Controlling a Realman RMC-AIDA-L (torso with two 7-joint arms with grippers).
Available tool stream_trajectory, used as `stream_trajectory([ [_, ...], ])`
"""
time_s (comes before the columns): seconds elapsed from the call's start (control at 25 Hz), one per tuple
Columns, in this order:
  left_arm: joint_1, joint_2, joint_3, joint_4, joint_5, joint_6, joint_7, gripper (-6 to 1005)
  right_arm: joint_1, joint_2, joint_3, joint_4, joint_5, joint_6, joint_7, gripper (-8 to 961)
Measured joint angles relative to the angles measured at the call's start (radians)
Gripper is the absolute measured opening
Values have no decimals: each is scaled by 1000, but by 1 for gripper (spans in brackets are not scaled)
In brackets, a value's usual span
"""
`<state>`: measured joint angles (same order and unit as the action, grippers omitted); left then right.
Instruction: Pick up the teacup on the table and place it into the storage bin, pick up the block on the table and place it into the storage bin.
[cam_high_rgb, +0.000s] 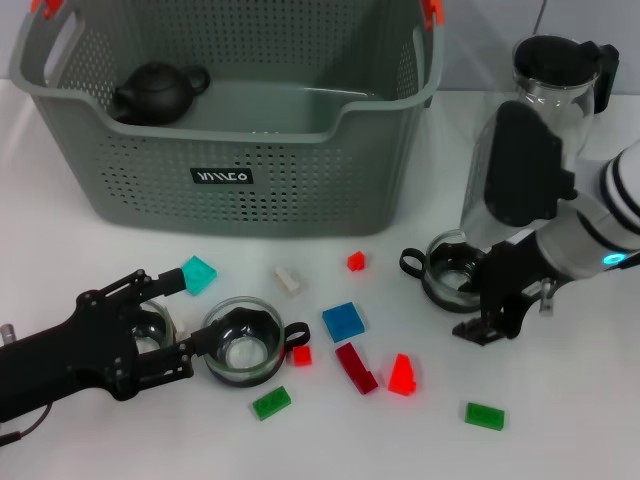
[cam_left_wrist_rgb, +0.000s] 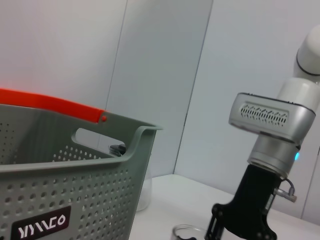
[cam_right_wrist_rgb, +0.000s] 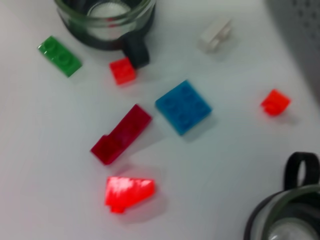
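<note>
Near the worktop's front left corner, the left claw (cam_high_rgb: 185, 315), spread, flanks one clear glass teacup (cam_high_rgb: 243, 341), while the right claw (cam_high_rgb: 478, 300) reaches for another glass teacup (cam_high_rgb: 452, 272), which could slip before reaching the grey perforated storage bin (cam_high_rgb: 240, 185).

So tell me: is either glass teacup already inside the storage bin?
No; both teacups stand on the table, and the storage bin holds only a dark teapot.

Bright, even light fills every view, leaving only soft, short shadows. The red wedge block (cam_right_wrist_rgb: 129, 192) glares, and the right wrist view is blurred.
</note>
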<state>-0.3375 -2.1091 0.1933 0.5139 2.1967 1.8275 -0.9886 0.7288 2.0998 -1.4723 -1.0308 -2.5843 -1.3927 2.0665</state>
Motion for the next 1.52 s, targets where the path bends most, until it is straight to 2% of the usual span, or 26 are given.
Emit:
stream_trajectory([
  [0.56,-1,0,1,0,1,0,0,860,7,-7,41,-2,-3,-26,29,496],
  [0.76,-1,0,0,0,-1,1,0,860,8,-8,80,-4,-3,-43,25,311],
  [0.84,-1,0,0,0,-1,2,0,860,5,-8,114,-18,1,-68,17,164],
  [0.88,-1,0,0,0,-1,2,0,860,4,-7,139,-27,4,-90,7,90],
  [1.08,0,0,0,0,-2,3,-1,860,1,-6,298,-85,45,-220,-57,75],
  [1.16,1,0,0,0,-2,4,0,860,-4,-11,399,-117,119,-309,-114,69],
  [1.36,4,-1,-1,0,-4,5,2,860,-12,-49,691,-142,450,-537,-238,57],
  [1.4,4,-2,-1,0,-5,5,3,860,-22,-57,773,-139,606,-560,-252,57],
  [1.52,1,-2,-1,0,-5,7,3,860,-41,-50,830,-142,789,-525,-256,57],
])
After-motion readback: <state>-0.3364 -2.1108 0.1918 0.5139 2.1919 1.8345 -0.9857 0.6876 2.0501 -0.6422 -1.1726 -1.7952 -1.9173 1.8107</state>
